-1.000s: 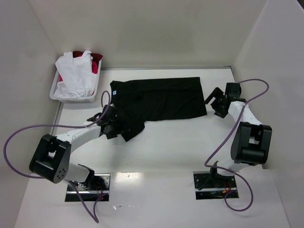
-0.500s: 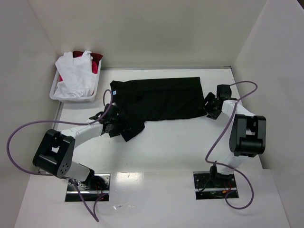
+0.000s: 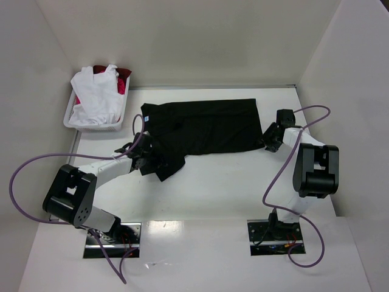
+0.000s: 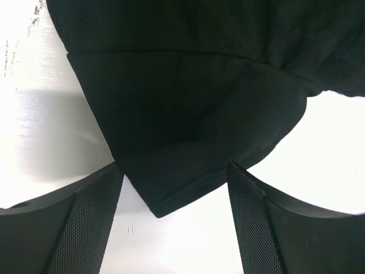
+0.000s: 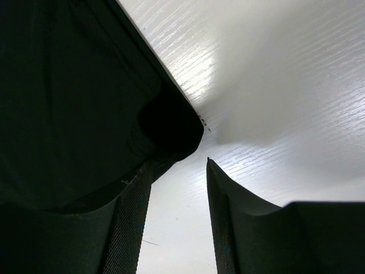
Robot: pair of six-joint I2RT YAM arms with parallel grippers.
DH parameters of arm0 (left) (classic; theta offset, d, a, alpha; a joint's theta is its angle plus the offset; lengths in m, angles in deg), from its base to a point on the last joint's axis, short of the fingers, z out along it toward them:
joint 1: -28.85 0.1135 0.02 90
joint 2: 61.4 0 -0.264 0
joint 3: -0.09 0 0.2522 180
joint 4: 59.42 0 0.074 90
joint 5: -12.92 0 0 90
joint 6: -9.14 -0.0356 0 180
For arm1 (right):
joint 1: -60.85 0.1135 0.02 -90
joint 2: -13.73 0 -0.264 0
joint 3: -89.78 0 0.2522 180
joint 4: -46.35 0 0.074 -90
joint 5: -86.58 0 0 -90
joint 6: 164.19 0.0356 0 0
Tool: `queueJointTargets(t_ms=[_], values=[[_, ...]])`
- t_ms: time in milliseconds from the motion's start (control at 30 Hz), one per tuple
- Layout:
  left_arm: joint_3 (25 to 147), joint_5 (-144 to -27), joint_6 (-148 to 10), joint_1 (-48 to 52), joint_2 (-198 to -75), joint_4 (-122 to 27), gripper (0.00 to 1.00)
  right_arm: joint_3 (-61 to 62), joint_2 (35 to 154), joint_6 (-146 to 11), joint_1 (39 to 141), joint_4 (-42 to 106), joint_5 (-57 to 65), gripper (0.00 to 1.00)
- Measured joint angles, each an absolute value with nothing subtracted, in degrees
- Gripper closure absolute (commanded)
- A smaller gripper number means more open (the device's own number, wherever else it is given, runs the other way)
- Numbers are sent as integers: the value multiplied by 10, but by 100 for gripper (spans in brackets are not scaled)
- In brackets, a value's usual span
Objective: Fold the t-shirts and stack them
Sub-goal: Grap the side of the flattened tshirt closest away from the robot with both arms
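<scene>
At the black t-shirt [image 3: 206, 126] sleeve tip, left gripper [image 4: 174, 166] straddles cloth, jaws apart. Hem corner: right gripper [image 5: 179, 165] likewise spread, probably pre-grasp for folding.

Top cam, wrist cams near t-shirt [image 3: 206, 128]

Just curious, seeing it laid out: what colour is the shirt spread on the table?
Plain black t-shirt, clearest in the top external view.
</scene>
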State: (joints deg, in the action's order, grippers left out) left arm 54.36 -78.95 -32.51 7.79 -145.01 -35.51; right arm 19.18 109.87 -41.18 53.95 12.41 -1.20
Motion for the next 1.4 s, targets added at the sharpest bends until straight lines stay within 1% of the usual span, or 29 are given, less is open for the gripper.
queueJointTargets(t_ms=[100, 567, 633, 700, 733, 800, 833, 933, 1067, 1167, 1267, 1400], values=[[544, -790, -325, 78, -1450, -355, 20, 192, 1099, -407, 540, 125, -19, 56], [544, -798, -327, 78, -1452, -360, 20, 192, 1118, -393, 540, 141, -26, 57], [544, -798, -327, 78, -1452, -360, 21, 192, 1118, -393, 540, 146, -26, 57], [544, -800, -328, 78, -1453, -360, 21, 192, 1119, -391, 540, 150, -26, 63], [544, -800, -329, 78, -1453, -360, 21, 192, 1119, -390, 540, 152, -26, 67], [544, -801, -329, 78, -1453, -360, 21, 192, 1119, -389, 540, 155, -26, 73], [544, -802, -329, 78, -1453, -360, 21, 192, 1119, -389, 540, 156, -26, 77], [544, -803, -329, 78, -1453, -360, 21, 192, 1125, -387, 540, 159, -27, 86], [544, -805, -330, 78, -1453, -359, 21, 192, 1135, -386, 540, 161, -27, 96], [544, -808, -332, 78, -1453, -358, 21, 192, 1136, -385, 540, 162, -27, 99], [544, -813, -339, 78, -1453, -356, 21, 195, 1136, -384, 540, 164, -27, 100], [544, -823, -344, 78, -1451, -353, 18, 220, 1114, -381, 540, 167, -33, 100]])
